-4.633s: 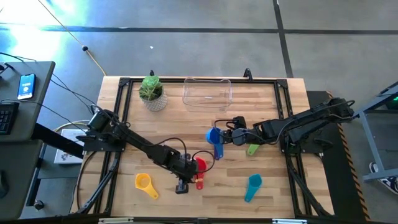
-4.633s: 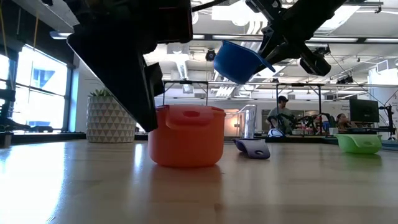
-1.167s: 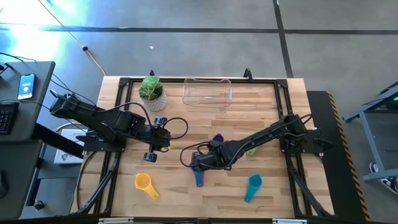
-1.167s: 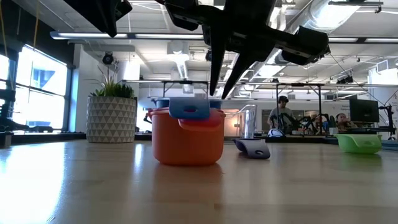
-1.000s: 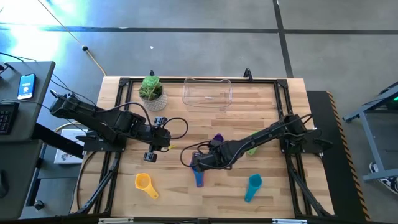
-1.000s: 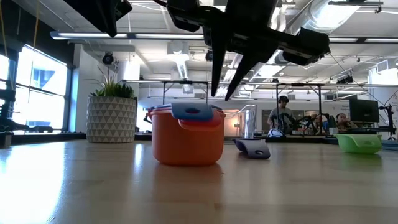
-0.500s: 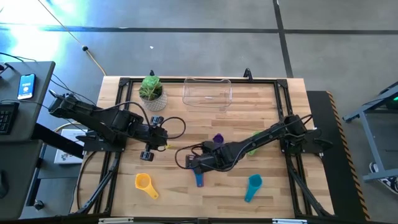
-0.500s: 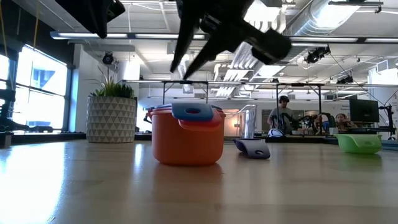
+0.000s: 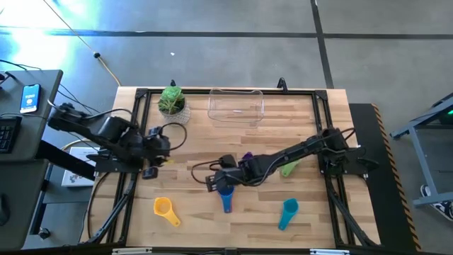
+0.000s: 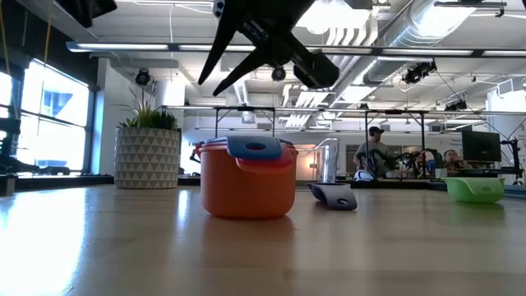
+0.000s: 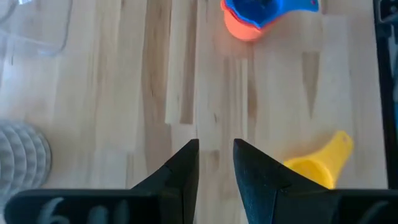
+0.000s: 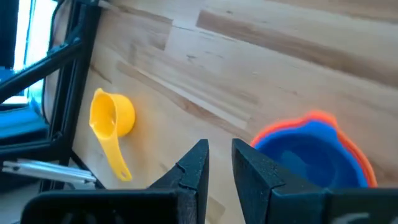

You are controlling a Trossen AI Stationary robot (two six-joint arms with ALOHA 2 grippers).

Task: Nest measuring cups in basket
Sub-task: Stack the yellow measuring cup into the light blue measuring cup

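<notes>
The blue cup (image 9: 226, 195) sits nested inside the red cup (image 10: 247, 187) near the middle of the table (image 9: 304, 149), its handle running toward the front edge; the right gripper (image 9: 212, 183) hangs just above and a little to the left of that stack, empty, its fingers drawn close with only a thin slit between them. The yellow cup (image 9: 164, 208) lies on its side farther left and nearer the front — handle pointing outward to the front — and in the right wrist view it shows (image 12: 111, 126) beyond the fingers, though the left arm looks about as near to fetch it, and the right one would need to swing left and forward from the stack. The left gripper (image 9: 150, 168) is drawn back at the table's left edge, also empty, fingers likewise nearly together. The teal cup (image 9: 287, 211) rests at the front right, the green cup (image 9: 287, 169) and purple cup (image 9: 247, 157) lie beside the right arm, mostly hidden by it. The basket (image 9: 236, 105) stands empty at the far edge, next to the potted plant (image 9: 173, 105) — well apart from every cup. The tabletop is pale wood planks, flat and bare between things; behind it a bright workshop with desks and seated people (image 10: 376, 152).
</notes>
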